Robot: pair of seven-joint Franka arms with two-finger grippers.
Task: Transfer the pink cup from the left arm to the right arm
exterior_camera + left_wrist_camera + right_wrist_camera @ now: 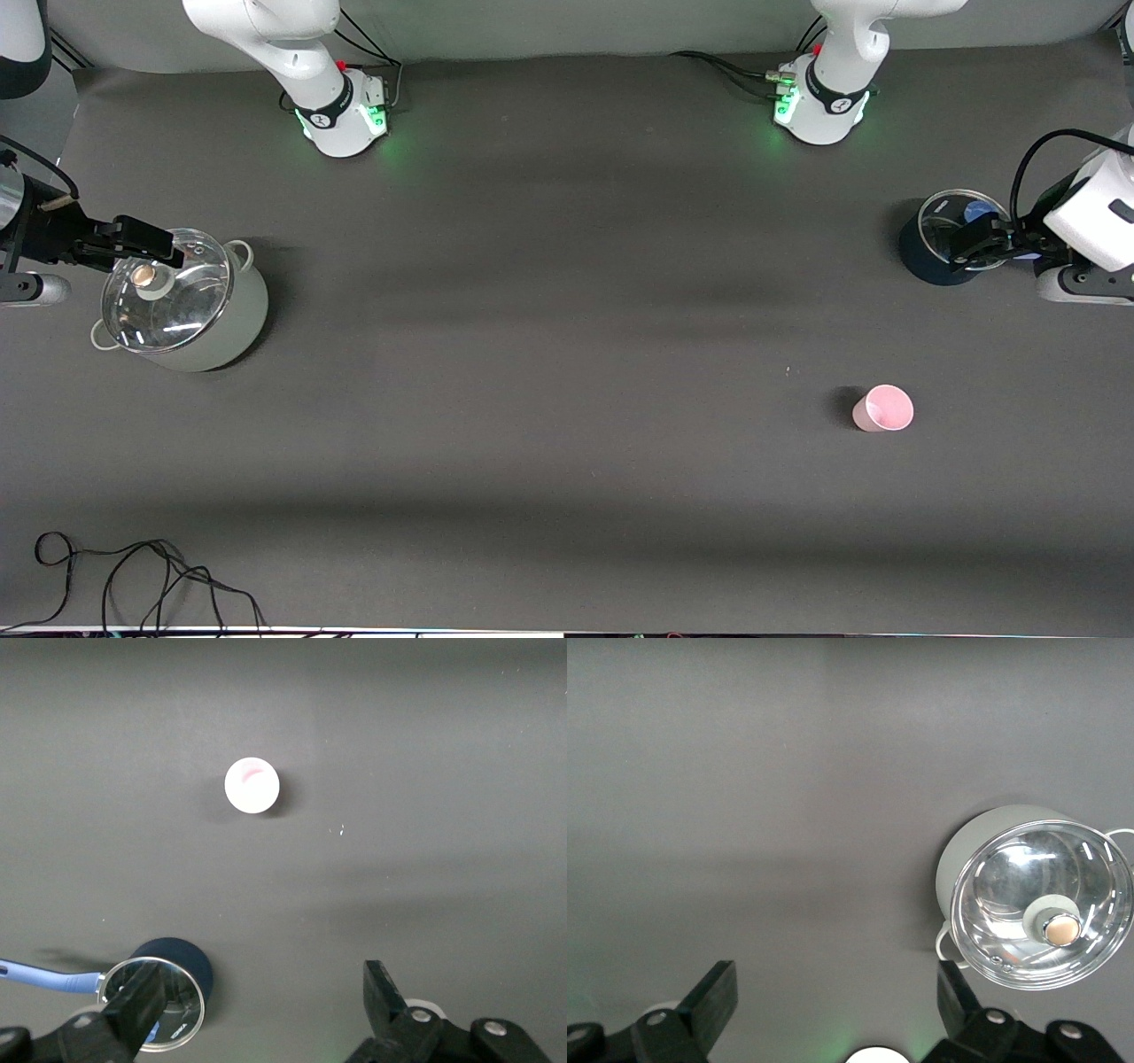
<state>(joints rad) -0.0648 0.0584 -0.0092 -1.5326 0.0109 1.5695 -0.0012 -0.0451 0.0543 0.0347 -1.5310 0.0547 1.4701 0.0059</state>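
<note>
The pink cup (883,408) is a small, plain, pale-pink tumbler with no handle, slightly tapered. It stands upright on the dark surface (549,354), mouth up and empty, toward the left arm's end and nearer the front camera's edge than the middle, with nothing touching it.

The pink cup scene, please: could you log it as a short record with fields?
pink cup: upright on the table, untouched, toward the left arm's end
left gripper: open, empty, over the dark pot
right gripper: open, empty, over the lidded grey pot
handover: not yet begun
</note>
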